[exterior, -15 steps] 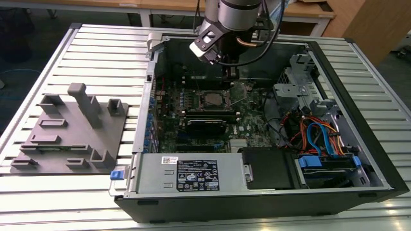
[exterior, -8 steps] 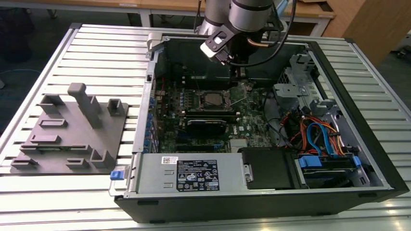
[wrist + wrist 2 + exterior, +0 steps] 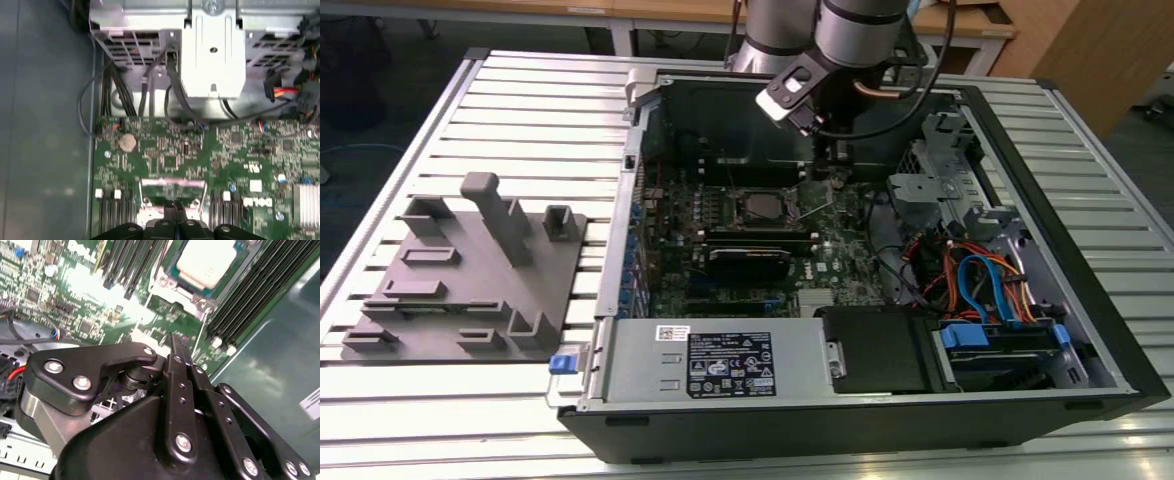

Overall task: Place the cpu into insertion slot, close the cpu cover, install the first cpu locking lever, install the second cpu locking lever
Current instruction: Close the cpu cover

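In the exterior view the gripper (image 3: 825, 176) hangs inside the open computer case (image 3: 854, 430), just beside the socket (image 3: 765, 207). The second wrist view shows the chip (image 3: 207, 262) lying in the socket and the fingers (image 3: 177, 385) pressed together, with nothing visible between them. The first wrist view shows the fingertips (image 3: 169, 209) close to the silvery cover (image 3: 172, 181).

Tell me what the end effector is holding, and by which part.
Nothing visible. The end effector is shut with no part between its fingertips, close to the cpu cover. The cpu lies in the insertion slot.
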Robot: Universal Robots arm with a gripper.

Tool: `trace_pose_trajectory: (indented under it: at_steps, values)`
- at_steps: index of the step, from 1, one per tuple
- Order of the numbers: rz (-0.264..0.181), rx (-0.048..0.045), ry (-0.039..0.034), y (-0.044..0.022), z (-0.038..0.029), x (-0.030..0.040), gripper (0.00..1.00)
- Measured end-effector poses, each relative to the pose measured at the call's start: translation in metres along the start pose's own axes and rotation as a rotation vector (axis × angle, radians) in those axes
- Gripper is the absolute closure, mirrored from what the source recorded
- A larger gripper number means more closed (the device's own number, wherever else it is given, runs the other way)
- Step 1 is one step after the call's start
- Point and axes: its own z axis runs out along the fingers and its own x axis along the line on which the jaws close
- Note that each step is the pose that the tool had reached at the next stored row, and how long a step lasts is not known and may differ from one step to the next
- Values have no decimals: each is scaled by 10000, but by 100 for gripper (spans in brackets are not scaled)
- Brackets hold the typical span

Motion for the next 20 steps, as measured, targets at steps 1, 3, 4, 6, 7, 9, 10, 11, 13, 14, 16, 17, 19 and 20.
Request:
trace_pose_trajectory:
  at_steps: [1, 3, 4, 6, 7, 9, 10, 11, 13, 14, 16, 17, 19, 20]
  values:
    - [0, 0, 1, 27, 3, 1, 90]
    - [-1, 1, 0, 80, 7, 1, 90]
    - [0, 1, 1, 100, 10, 2, 90]
    - [0, 2, 1, 137, 15, 4, 90]
    - [0, 2, 0, 150, 16, 5, 90]
    - [0, 3, -1, 156, 17, 5, 90]
    - [0, 3, -1, 156, 18, 5, 90]
    - [0, 4, 0, 156, 18, 5, 90]
    - [0, 5, 1, 161, 19, 5, 90]
    - [-3, 5, 4, 174, 21, 5, 90]
    - [-42, 7, 4, 198, 22, 5, 90]
    - [-72, 15, 6, 220, 24, 5, 90]
    - [-98, 49, 6, 252, 29, 5, 90]
    - [-99, 75, 6, 266, 33, 5, 90]
